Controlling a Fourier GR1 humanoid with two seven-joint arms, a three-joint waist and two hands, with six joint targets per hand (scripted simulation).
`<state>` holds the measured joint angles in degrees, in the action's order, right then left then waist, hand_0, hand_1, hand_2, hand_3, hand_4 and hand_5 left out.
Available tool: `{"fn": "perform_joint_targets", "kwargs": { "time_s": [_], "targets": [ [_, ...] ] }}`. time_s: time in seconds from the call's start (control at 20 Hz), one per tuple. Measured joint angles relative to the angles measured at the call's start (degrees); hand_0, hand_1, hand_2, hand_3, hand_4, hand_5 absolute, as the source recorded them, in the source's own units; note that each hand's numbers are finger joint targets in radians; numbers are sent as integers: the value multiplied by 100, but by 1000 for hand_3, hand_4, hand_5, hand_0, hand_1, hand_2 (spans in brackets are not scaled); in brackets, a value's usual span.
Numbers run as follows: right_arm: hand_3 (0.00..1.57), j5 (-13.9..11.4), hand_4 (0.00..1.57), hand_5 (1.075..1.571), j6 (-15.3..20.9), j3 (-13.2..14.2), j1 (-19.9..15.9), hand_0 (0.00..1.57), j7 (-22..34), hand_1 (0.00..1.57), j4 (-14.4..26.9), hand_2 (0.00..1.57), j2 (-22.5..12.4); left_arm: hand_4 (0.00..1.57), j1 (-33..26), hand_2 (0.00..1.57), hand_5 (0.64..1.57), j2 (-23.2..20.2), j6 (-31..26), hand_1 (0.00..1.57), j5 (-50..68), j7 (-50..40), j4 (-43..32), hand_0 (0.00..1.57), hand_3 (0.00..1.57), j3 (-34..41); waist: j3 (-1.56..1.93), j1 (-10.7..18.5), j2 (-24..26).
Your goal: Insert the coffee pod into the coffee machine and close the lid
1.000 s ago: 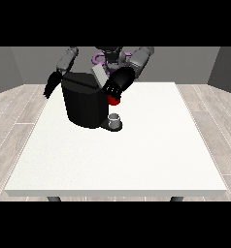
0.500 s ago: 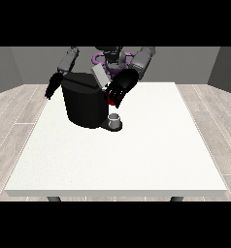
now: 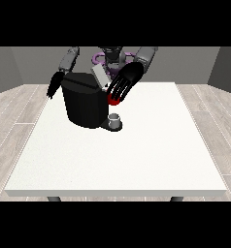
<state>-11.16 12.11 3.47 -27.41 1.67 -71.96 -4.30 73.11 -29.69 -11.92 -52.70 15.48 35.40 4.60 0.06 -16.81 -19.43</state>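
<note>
The black, boxy coffee machine (image 3: 86, 104) is set on the white worktop (image 3: 137, 155); the black hand at the view's right (image 3: 123, 85) is held with straight, spread fingers beside its raised lid (image 3: 100, 76)

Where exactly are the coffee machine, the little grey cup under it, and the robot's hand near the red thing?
coffee machine (image 3: 83, 106): front view, on its black front wall.
grey cup (image 3: 115, 118): front view, on its side, at the machine's base.
hand at the view's right (image 3: 123, 83): front view, on its back, above the straight fingers.
</note>
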Motion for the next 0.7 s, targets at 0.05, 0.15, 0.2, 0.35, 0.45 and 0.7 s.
{"fn": "perform_joint_targets", "kwargs": {
  "time_s": [0.05,0.15,0.2,0.35,0.45,0.7],
  "targets": [
    [0,56,0,1571,-42,59,65,0,-46,0,78,0,-33,0,-70,0,1571,60,-12,0,7,-40,18,0,60,-5,0,73,95],
    [0,64,0,1571,-25,87,181,0,-31,0,169,0,-24,0,-206,0,1571,191,-70,0,51,-95,18,0,52,2,-1,199,311],
    [0,103,0,1571,-63,116,251,0,-26,0,217,0,-38,0,-330,0,1571,304,-66,0,61,-130,31,0,0,-17,-2,274,450],
    [0,138,0,1571,-41,158,580,0,-196,0,401,0,13,0,-631,177,1571,590,-178,0,129,-203,101,0,0,-63,-3,516,857],
    [0,181,0,1571,-84,192,795,0,-321,0,483,0,2,0,-877,130,1571,737,-175,0,239,-166,157,0,0,-17,-4,673,1082],
    [0,262,0,1571,-137,274,1342,0,-419,0,555,0,-25,467,-1608,0,1571,1488,-155,0,1289,107,171,0,0,750,-15,1087,1811]
  ]
}}
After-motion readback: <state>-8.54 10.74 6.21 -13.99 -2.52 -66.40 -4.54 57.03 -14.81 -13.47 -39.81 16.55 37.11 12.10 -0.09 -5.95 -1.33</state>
